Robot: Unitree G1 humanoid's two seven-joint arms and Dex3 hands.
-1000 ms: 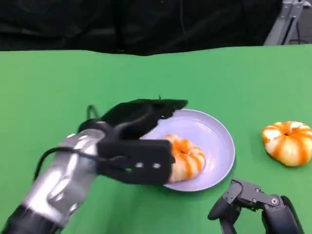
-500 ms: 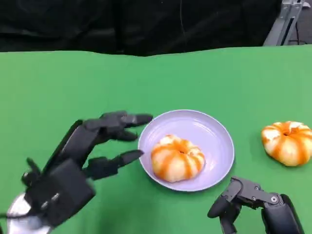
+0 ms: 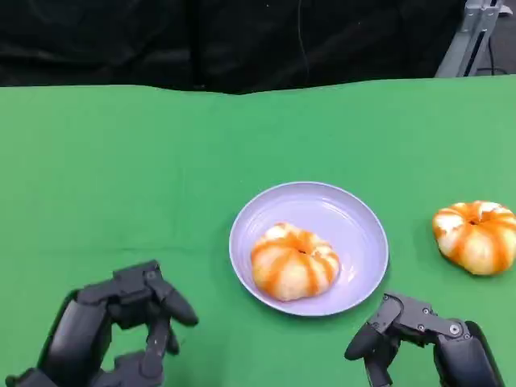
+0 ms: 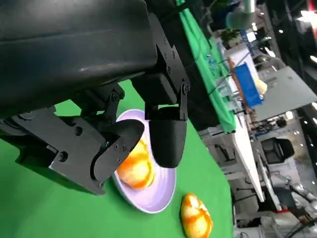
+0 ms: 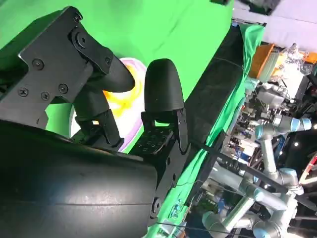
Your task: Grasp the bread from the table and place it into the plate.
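A round orange-and-white striped bread (image 3: 294, 260) lies in the lilac plate (image 3: 355, 211) at the table's middle. A second bread of the same kind (image 3: 477, 235) sits on the green cloth to the plate's right. My left hand (image 3: 121, 330) hovers low at the near left, apart from the plate, fingers loosely bent and holding nothing. Near the plate's front right rim my right hand (image 3: 419, 339) rests, also holding nothing. Past the left hand (image 4: 94, 79), the left wrist view shows the plated bread (image 4: 134, 166), the plate (image 4: 158, 198) and the second bread (image 4: 196, 218).
The green table (image 3: 121, 161) stretches wide on the left and behind the plate, ending at a dark backdrop. A grey metal stand (image 3: 472, 36) rises at the far right corner. The right wrist view shows my right hand (image 5: 89, 124) before the plate (image 5: 128, 64).
My left hand has let go of the bread in the plate and drawn back to the near left, its fingers curling in. The right hand has stayed put.
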